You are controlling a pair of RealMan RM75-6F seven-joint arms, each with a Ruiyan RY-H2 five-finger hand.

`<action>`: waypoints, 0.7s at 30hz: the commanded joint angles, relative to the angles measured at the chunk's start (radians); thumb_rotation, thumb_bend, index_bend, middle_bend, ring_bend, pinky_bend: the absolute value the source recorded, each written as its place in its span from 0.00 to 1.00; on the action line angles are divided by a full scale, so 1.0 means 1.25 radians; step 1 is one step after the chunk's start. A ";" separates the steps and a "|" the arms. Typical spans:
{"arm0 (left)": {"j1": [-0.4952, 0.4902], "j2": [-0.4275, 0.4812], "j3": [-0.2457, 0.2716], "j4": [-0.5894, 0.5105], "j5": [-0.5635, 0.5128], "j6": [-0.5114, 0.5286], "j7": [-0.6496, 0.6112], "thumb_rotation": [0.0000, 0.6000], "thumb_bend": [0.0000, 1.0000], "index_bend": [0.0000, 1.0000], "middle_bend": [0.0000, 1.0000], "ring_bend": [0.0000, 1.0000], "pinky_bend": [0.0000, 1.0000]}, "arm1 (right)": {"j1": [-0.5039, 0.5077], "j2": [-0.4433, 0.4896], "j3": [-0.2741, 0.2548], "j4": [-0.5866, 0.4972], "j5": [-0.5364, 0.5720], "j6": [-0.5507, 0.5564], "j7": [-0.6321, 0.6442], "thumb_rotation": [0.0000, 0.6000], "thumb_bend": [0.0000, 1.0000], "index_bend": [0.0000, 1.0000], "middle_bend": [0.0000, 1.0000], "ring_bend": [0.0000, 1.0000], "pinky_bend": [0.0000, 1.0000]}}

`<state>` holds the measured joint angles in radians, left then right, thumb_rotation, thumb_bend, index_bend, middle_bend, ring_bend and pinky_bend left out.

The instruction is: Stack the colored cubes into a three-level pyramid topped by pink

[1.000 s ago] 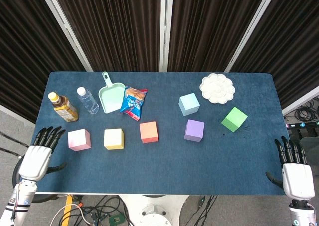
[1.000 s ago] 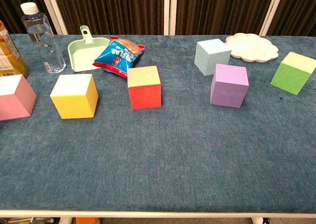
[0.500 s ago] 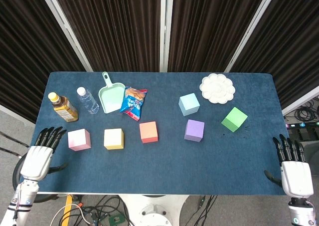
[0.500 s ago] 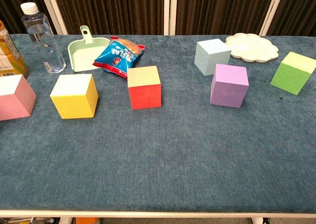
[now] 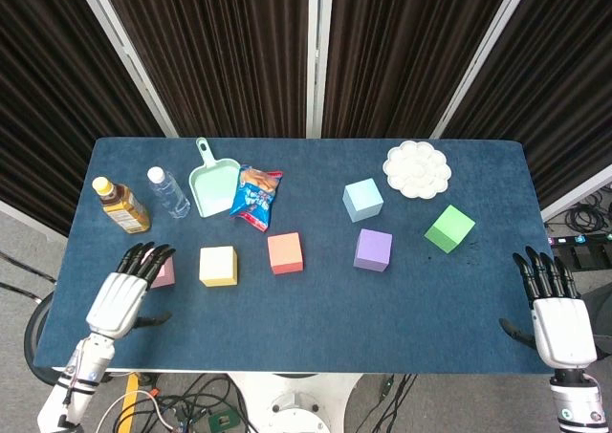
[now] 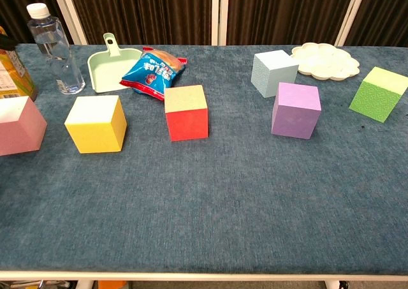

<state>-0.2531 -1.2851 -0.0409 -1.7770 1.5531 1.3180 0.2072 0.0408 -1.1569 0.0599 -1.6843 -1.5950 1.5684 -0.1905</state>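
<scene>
Six cubes lie apart on the blue table (image 5: pixel 316 299). The pink cube (image 6: pixel 19 126) is far left, mostly hidden in the head view behind my left hand (image 5: pixel 122 294), whose fingers are spread and hover over it. To its right stand the yellow cube (image 5: pixel 218 266), red cube (image 5: pixel 285 253), purple cube (image 5: pixel 373 249), light blue cube (image 5: pixel 362 200) and green cube (image 5: pixel 449 228). My right hand (image 5: pixel 555 318) is open at the table's front right corner, holding nothing.
At the back left stand a tea bottle (image 5: pixel 120 205), a water bottle (image 5: pixel 168 191), a mint dustpan (image 5: pixel 213 183) and a blue snack bag (image 5: pixel 255 197). A white paint palette (image 5: pixel 417 168) sits at the back right.
My left hand has moved right from the table's left edge to over the pink cube. The right hand has edged slightly inward. The cubes have not moved.
</scene>
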 commanded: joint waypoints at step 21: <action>-0.152 -0.184 -0.126 0.096 -0.277 -0.129 0.080 1.00 0.01 0.08 0.17 0.00 0.05 | 0.003 0.020 0.019 -0.026 0.006 0.019 0.010 1.00 0.02 0.00 0.00 0.00 0.00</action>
<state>-0.4371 -1.5080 -0.1971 -1.6662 1.2159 1.1573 0.3062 0.0444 -1.1319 0.0835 -1.7175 -1.5878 1.5922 -0.1780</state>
